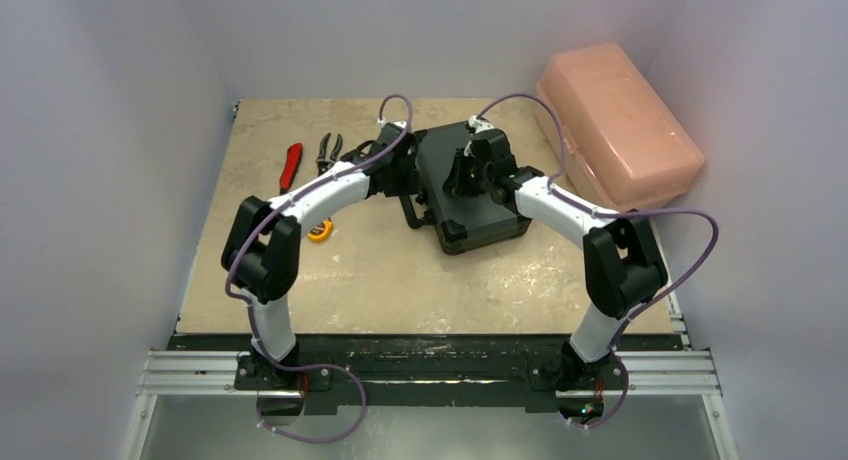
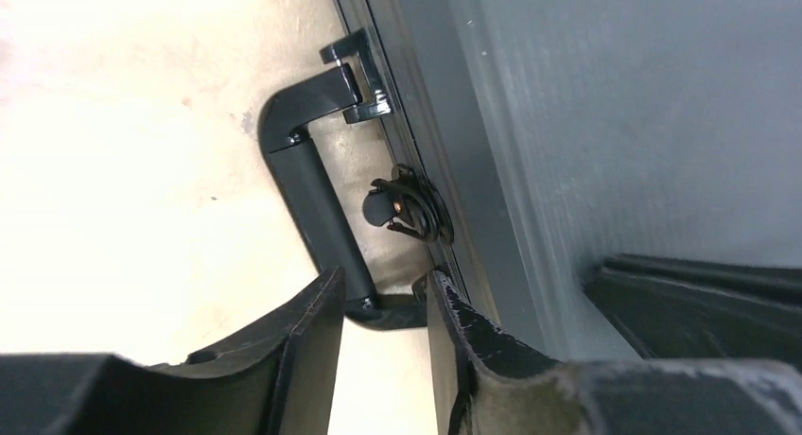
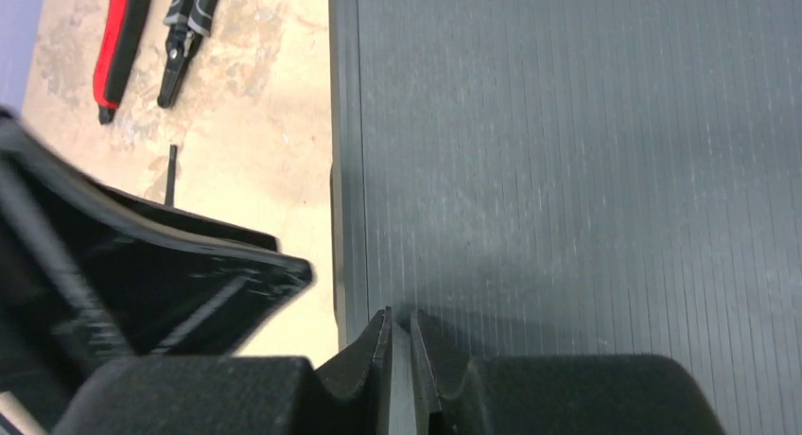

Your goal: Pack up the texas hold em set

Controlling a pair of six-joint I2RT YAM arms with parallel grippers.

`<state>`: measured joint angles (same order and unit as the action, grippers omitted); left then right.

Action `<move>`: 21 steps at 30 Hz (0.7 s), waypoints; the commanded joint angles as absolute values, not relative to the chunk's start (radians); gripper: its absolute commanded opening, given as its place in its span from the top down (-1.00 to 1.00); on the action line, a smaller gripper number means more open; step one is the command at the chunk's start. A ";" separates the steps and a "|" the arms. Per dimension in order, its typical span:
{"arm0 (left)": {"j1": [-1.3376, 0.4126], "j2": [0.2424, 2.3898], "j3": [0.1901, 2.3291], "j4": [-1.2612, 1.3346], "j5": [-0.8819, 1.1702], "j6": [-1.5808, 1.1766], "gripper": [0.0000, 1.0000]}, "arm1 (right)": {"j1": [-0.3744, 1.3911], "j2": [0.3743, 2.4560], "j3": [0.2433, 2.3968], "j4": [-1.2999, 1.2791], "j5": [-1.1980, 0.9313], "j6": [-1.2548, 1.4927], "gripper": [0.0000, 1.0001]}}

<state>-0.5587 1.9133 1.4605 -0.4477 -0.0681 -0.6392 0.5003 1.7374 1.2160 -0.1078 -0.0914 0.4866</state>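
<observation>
The black briefcase point(image 1: 470, 195) lies closed in the middle of the table, its ribbed lid point(image 3: 567, 151) up. Its handle point(image 2: 312, 208) faces left, with a latch point(image 2: 409, 208) beside it. My left gripper point(image 1: 400, 165) is open at the handle side. Its tips point(image 2: 383, 303) are just short of the handle's near end, with nothing between them. My right gripper point(image 1: 465, 175) is shut and empty, tips point(image 3: 399, 321) down at the lid near its left edge. Chips, cards, buttons and die are hidden.
A large pink plastic box point(image 1: 620, 125) stands at the back right against the wall. Pliers point(image 1: 328, 150) and a red-handled tool point(image 1: 291, 165) lie at the back left. A yellow tape measure point(image 1: 320, 230) lies under my left arm. Walls close in on three sides.
</observation>
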 commanded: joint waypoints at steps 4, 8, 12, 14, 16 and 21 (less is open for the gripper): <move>-0.561 1.648 1.396 -0.454 -0.155 -0.540 0.16 | 0.524 1.643 1.289 -0.306 -0.034 0.440 0.49; -0.561 1.520 1.365 -0.480 -0.190 -0.482 0.09 | 0.543 1.578 1.329 -0.310 -0.029 0.439 0.31; -0.561 1.385 1.340 -0.518 -0.231 -0.420 -0.07 | 0.563 1.526 1.366 -0.313 -0.029 0.435 0.07; -0.561 1.319 1.329 -0.531 -0.247 -0.387 -0.15 | 0.571 1.501 1.384 -0.311 -0.031 0.433 0.00; -0.561 1.257 1.323 -0.545 -0.264 -0.350 -0.25 | 0.580 1.480 1.404 -0.310 -0.035 0.429 -0.08; -0.561 1.119 1.329 -0.586 -0.294 -0.292 -0.44 | 0.593 1.428 1.446 -0.299 -0.044 0.415 -0.35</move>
<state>-0.5587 1.2118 1.3270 -0.5571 -0.2443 -0.3759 0.5831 1.4773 1.3849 -0.3149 -0.0437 0.4419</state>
